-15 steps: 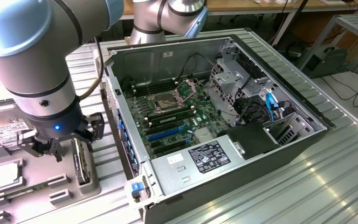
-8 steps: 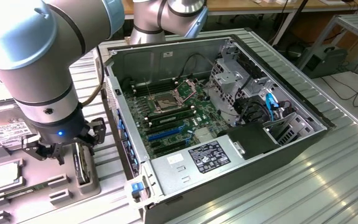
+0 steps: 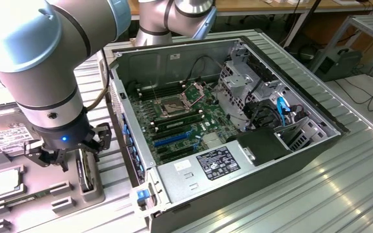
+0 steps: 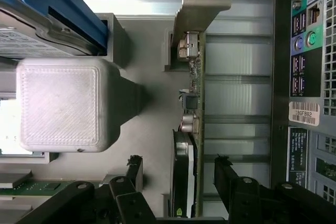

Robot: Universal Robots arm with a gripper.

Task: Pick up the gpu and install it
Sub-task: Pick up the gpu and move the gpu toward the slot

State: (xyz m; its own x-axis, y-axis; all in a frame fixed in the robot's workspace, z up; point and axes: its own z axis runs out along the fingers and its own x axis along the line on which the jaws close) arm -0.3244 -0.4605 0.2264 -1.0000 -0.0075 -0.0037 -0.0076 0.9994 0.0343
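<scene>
Gripper [image 4: 178,162] jaws wide open, straddling w/o touching the gpu [image 4: 191,98], which stands on edge in grey holder [image 4: 147,129], bracket end away from fingertips, just beside open PC case [image 3: 167,60], at exterior view's left.

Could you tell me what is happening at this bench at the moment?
The robot arm's gripper is poised over the gpu, which stands on edge in a grey holder beside the open computer case. Its jaws are open, one on each side of the card with a gap to it. The gpu has not yet been gripped, lifted or installed in the case.
</scene>
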